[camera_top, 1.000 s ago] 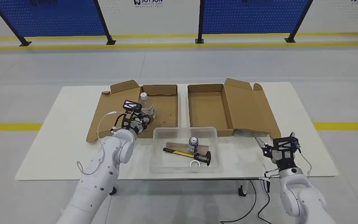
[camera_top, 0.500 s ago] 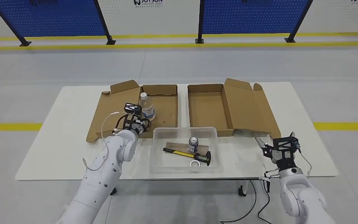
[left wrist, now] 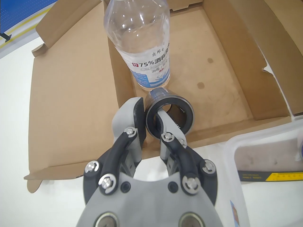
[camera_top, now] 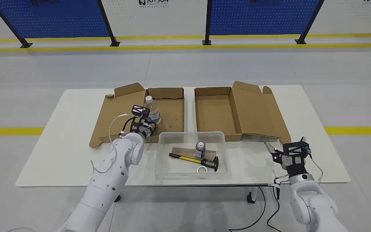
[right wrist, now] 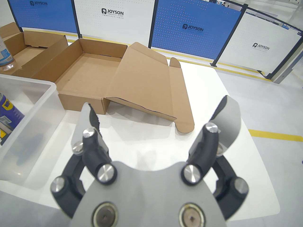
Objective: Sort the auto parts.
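Fingers (left wrist: 132, 116) of the left gripper (left wrist: 149, 119) are closed on a metal bearing (left wrist: 176, 111): one finger sits inside its bore, the other presses on its outer wall. The bearing is in the near part of the left cardboard box (left wrist: 213, 60), at 10 o'clock on the table (camera_top: 58, 151), just beside an upright clear bottle (left wrist: 139, 36). At 6 o'clock a clear bin (camera_top: 191, 135) holds a spray can (camera_top: 200, 147), a black-and-yellow tool (camera_top: 188, 157) and a white ring (camera_top: 202, 170). The right cardboard box (camera_top: 215, 116) lies at 1 o'clock. At 4 o'clock the right gripper (right wrist: 158, 106) keeps its fingers (right wrist: 227, 114) wide apart, holding nothing.

White table (camera_top: 58, 145) bears left cardboard box (camera_top: 174, 116), right cardboard box (camera_top: 214, 116) and clear bin (camera_top: 179, 135).
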